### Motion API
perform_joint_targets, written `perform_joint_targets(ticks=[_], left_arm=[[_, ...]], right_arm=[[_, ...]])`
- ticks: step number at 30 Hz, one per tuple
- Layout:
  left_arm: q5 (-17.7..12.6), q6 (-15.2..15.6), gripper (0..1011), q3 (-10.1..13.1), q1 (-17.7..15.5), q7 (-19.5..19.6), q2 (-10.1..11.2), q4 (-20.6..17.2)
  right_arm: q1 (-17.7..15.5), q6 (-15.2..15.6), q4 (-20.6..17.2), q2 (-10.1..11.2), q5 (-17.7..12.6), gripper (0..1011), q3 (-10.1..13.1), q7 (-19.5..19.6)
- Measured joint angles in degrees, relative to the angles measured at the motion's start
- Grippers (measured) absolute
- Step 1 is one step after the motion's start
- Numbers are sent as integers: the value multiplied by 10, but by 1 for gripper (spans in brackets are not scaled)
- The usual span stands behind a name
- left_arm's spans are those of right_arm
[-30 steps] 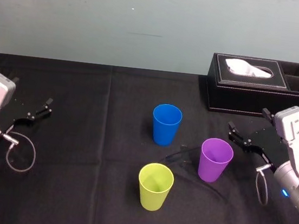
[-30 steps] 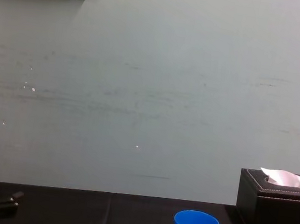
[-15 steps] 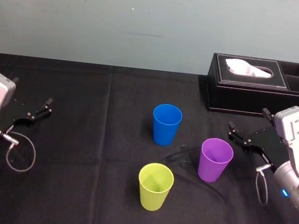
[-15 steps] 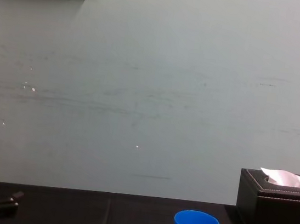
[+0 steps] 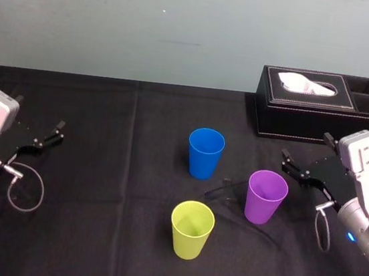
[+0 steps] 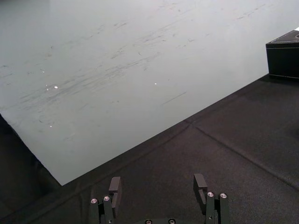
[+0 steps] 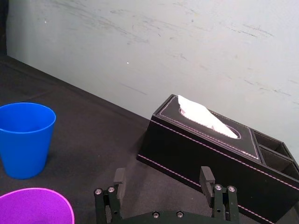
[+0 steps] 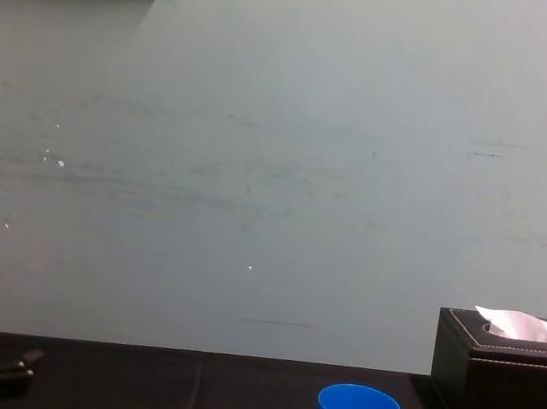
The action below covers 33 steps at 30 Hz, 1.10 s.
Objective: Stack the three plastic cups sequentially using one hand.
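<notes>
Seen from the head camera, a black cloth-covered table (image 5: 111, 189) meets a pale wall. At the far left edge, about mid-height, the left gripper (image 5: 39, 112) rests low over the cloth with its two fingers spread wide and nothing between them; a thin cable (image 5: 26, 189) loops just below it. Near the centre of the frame stand three cups, all upright, mouths up, each apart from the others. The yellow-green cup (image 5: 191, 230) is lowest in the frame, just below centre. The blue cup (image 5: 205, 153) stands directly above it, nearer the wall. The purple cup (image 5: 266, 197) sits to the right, at a height between the other two. Just right of the purple cup, without touching it, the right gripper (image 5: 306, 146) hangs at the right edge, its fingers likewise spread apart and empty, pointing toward the middle of the table. In the upper right, against the wall, sits a black tissue box (image 5: 309, 113) with a white tissue poking from its top slot.
</notes>
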<state>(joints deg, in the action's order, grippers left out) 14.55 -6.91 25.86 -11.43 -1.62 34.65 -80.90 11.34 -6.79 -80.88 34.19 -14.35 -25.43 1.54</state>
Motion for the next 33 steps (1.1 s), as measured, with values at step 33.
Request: perform_joint_targets(ticks=[33], left_arm=[[0,0,1010,0,0,0,0,0]], right_arm=[[-128,-35,-124,59,-92,1003,123,-126]])
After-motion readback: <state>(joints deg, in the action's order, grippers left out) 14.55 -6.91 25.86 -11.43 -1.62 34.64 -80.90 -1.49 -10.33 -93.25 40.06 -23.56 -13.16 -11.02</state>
